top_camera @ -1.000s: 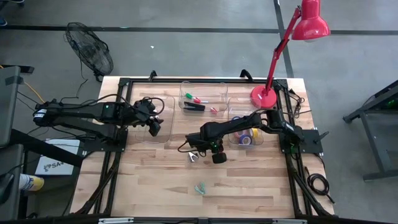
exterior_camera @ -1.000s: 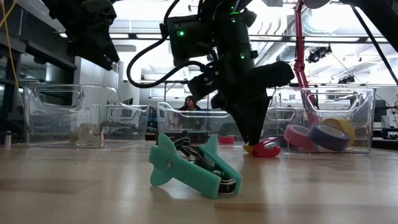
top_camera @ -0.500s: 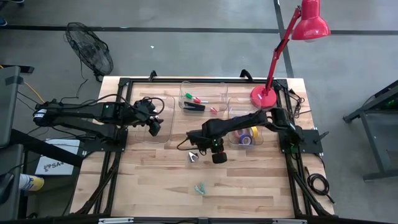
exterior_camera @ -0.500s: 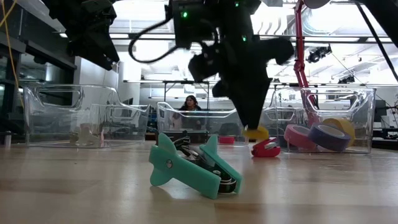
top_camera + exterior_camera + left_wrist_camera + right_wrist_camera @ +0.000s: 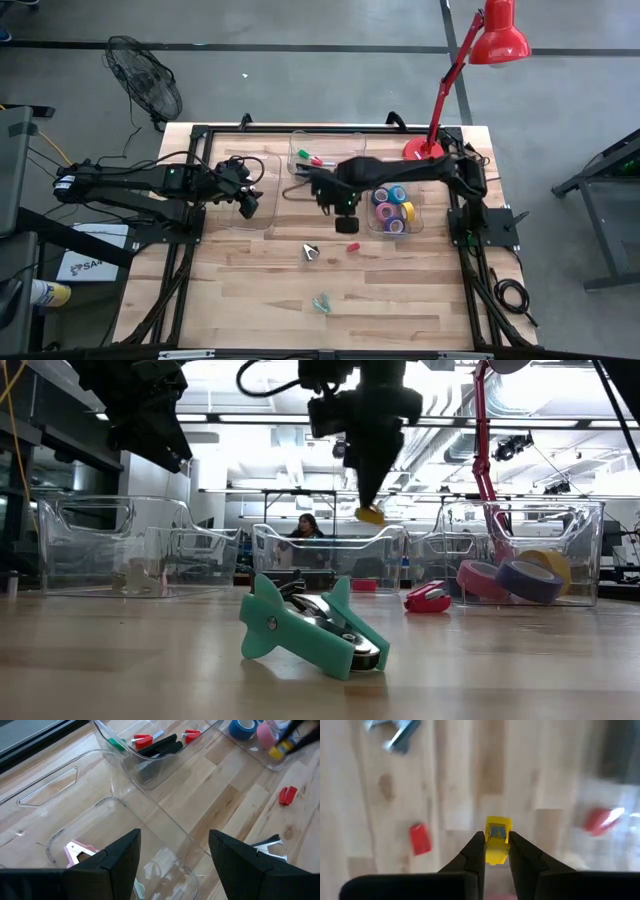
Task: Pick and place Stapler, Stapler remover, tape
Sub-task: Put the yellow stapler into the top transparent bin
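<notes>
**Small yellow stapler held above the desk**

The right claw (image 5: 495, 851) is closed on a small yellow plastic stapler, held in the air over the wooden desk (image 5: 400, 290), near the clear plastic middle bin (image 5: 300, 145) at its 6 o'clock side. The slim black stapler (image 5: 313, 171) is seen lying inside that bin. The coloured ring-shaped tape rolls (image 5: 392, 209) are kept in the clear bin at 3 o'clock of the claw. A red mini stapler (image 5: 352, 246), a silver staple remover and a teal one (image 5: 321, 302) are left on the desk. The left claw (image 5: 172, 857) is held open and empty over the clear left bin (image 5: 60, 785).
</notes>
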### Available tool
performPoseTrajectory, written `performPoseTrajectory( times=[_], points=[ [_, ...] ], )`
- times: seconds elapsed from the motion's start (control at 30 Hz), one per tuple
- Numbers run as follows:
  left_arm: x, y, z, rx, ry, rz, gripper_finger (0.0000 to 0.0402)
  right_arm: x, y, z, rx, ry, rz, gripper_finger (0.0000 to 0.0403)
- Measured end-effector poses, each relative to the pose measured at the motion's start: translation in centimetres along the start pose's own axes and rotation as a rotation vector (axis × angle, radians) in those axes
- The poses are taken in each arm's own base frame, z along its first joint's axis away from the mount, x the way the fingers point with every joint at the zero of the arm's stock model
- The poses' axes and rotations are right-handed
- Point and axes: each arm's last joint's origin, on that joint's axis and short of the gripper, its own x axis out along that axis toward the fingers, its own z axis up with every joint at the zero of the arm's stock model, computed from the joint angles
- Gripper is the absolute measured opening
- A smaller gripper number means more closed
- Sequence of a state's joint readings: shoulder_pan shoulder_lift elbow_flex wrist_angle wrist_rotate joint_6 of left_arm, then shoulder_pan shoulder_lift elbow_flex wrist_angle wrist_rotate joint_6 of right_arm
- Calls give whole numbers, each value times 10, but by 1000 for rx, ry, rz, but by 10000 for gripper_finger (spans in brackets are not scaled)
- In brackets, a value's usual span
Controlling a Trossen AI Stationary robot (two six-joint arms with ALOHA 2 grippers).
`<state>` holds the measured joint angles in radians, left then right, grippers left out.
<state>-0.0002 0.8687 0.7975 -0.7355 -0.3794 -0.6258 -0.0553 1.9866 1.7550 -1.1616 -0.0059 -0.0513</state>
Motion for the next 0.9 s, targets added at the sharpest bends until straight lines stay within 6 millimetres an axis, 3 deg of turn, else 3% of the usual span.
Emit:
performPoseTrajectory(
  times=[0.17, 0.53, 0.9],
  points=[
    [0, 0, 0, -7, 0, -1, 230, -14, -27, 3, 90, -112, -73, 54],
    [0, 0, 0, -7, 2, -2, 230, -17, -85, 10, 238, -278, -161, 56],
    [0, 0, 0, -8, 1, -2, 230, -18, -137, 1, 366, -334, -221, 58]
  ],
)
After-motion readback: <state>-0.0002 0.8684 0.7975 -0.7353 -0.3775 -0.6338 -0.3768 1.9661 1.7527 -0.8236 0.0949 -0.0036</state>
